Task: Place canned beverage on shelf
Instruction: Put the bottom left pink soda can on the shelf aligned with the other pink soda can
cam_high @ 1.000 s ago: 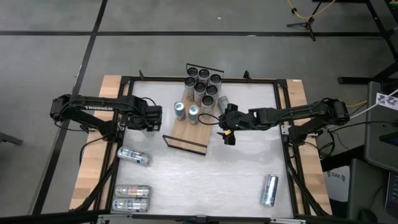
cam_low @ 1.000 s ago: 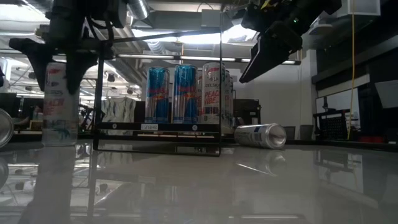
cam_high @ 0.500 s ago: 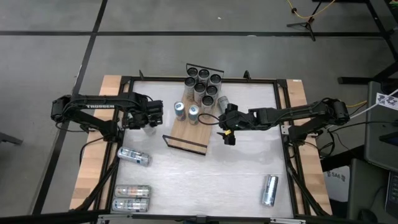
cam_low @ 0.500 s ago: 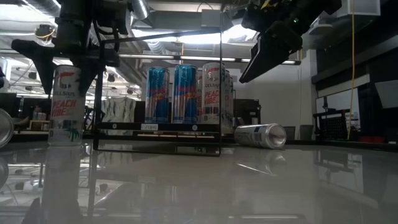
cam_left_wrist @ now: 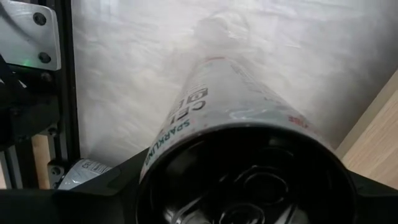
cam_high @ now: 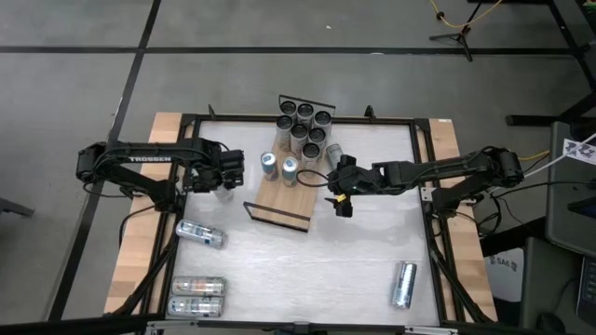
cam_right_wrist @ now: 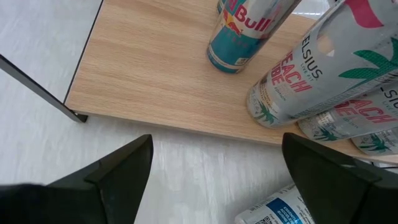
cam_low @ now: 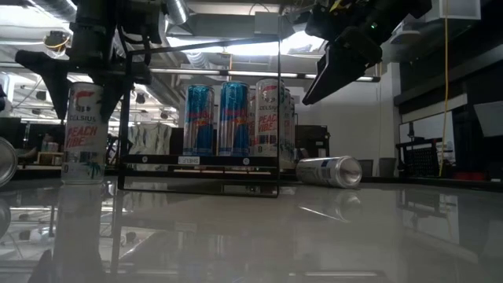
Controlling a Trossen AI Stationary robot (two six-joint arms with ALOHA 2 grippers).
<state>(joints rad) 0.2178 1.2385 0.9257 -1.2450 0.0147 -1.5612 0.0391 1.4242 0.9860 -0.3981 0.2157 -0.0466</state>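
Observation:
A white Celsius can (cam_low: 82, 130) stands upright with its base on the white tabletop, left of the shelf (cam_high: 279, 194). My left gripper (cam_low: 82, 106) points straight down over it, open, one finger on each side of the can's upper part (cam_left_wrist: 242, 180). The light-wood shelf carries two cans near its middle (cam_high: 279, 166) and several at its far end (cam_high: 305, 126). My right gripper (cam_high: 340, 203) hangs open and empty above the table, just right of the shelf, slanting down toward it (cam_right_wrist: 211, 180). My left gripper comes from above, its fingers (cam_left_wrist: 93, 193) close beside the can's top rim (cam_left_wrist: 155, 165). Whether they touch the can I cannot tell. The can stands upright on the table.
A can (cam_high: 332, 154) lies on the table beside the shelf's right side. More cans lie at the near left (cam_high: 200, 233) (cam_high: 197, 294) and near right (cam_high: 403, 284). Black wire rails (cam_high: 275, 216) close the shelf's short ends.
My left gripper has rolled about its upright line, and the can has turned with it, showing another part of its label. The can has shifted slightly toward the shelf. The fingers have then spread wider around the can's top. The right arm has kept still.

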